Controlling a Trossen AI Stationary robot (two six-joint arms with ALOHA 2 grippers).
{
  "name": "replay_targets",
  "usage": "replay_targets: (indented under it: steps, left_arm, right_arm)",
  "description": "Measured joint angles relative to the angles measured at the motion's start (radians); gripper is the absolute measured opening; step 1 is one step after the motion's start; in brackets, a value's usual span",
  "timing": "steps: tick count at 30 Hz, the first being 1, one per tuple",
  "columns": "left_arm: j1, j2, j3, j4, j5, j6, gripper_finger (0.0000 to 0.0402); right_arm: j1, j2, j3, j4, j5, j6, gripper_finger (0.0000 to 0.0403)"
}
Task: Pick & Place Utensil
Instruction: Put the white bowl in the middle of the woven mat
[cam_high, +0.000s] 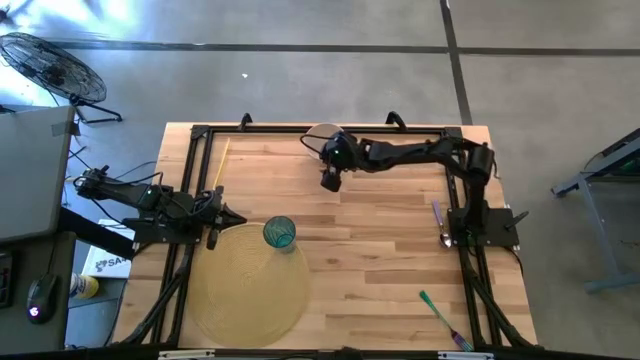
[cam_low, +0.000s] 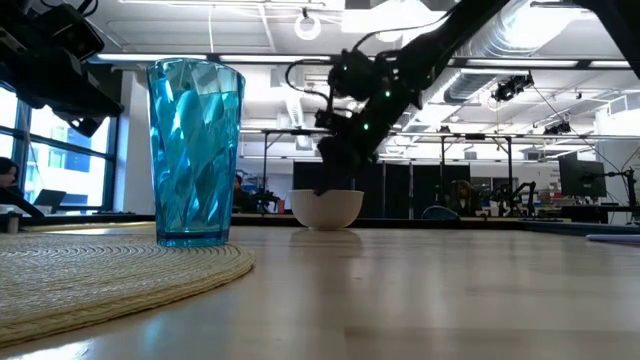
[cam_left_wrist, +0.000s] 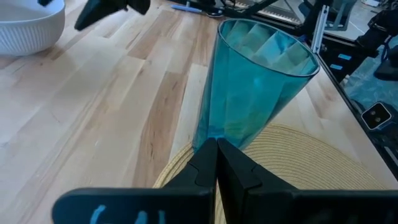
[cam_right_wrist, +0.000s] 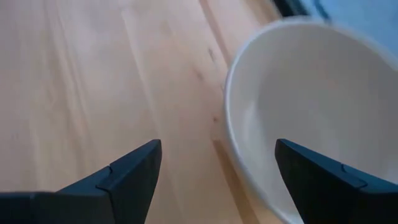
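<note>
A green-handled utensil (cam_high: 438, 316) lies flat near the table's near right corner. A purple utensil (cam_high: 437, 211) lies by the right arm's base. A white bowl (cam_high: 324, 134) (cam_right_wrist: 305, 118) stands at the far edge. My right gripper (cam_high: 330, 183) (cam_right_wrist: 217, 146) hovers open just on the near side of the bowl, with the bowl's rim ahead of its fingers, and touches nothing. My left gripper (cam_high: 238, 219) (cam_left_wrist: 216, 144) is shut and empty at the left. It points at a blue tumbler (cam_high: 279, 233) (cam_left_wrist: 255, 81), which stands upright on a round woven placemat (cam_high: 245, 290).
The placemat covers the near left part of the table, with the tumbler on its far edge. A black frame (cam_high: 200, 135) runs along the far, left and right sides. Bare wood (cam_high: 380, 250) lies between the placemat and the utensils.
</note>
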Motion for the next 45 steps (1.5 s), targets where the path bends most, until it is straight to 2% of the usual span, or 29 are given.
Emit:
replay_targets:
  steps: [6,22,38,45]
  left_arm:
    - [0.000,0.000,0.000,0.000,0.000,0.000,0.0001]
    - [0.000,0.000,0.000,0.000,0.001,0.000,0.0001]
    - [0.000,0.000,0.000,0.016,0.001,-0.004,0.0001]
    - [0.000,0.000,0.000,0.063,0.001,-0.005,0.0001]
  right_arm:
    - [-0.020,0.029,0.000,0.036,-0.008,-0.001,0.0287]
    - [-0.024,0.030,0.000,0.034,-0.009,-0.047,0.0138]
    - [-0.023,0.030,0.000,0.035,-0.015,0.007,0.0062]
    - [-0.004,0.029,0.000,0.035,-0.014,0.007,0.0015]
